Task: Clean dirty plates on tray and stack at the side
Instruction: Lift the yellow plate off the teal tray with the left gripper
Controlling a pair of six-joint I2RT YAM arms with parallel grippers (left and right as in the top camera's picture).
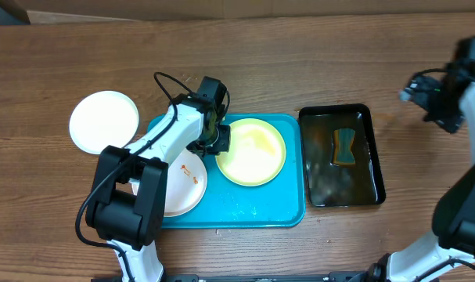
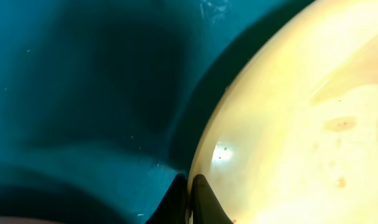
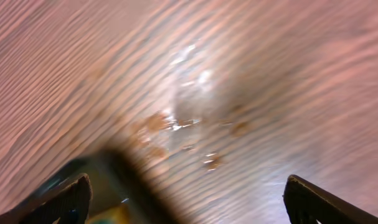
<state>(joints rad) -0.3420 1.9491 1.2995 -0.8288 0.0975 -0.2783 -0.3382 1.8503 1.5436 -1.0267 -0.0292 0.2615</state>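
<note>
Plainly, the left pincer is clenched on the near-left rim of the yellow-green plate. In the left wrist view its two dark fingers sit either side of the plate's thin edge with almost no gap between them. That plate lies flat in the right half of the teal tray. A smeared white plate rests on the tray's left half, partly under the arm. A second white plate sits off the tray on the tabletop, well apart to the left.

The yellow-green plate looks rigid, light and shallow, probably plastic or melamine. Its surface shines as if wet and carries a few faint brownish spots, so I judge it slippery. A pinch on the rim is the only hold a flat plate offers, and it leaves the far side free to droop or swing. A deep bite across the lip should carry it more safely than the fingertips alone. It seems unlikely to break, though it could slide out and clatter.

The right pincer is released, its fingers wide apart above a wet patch on the wood, near the black tray. A sponge lies in that tray's water.
</note>
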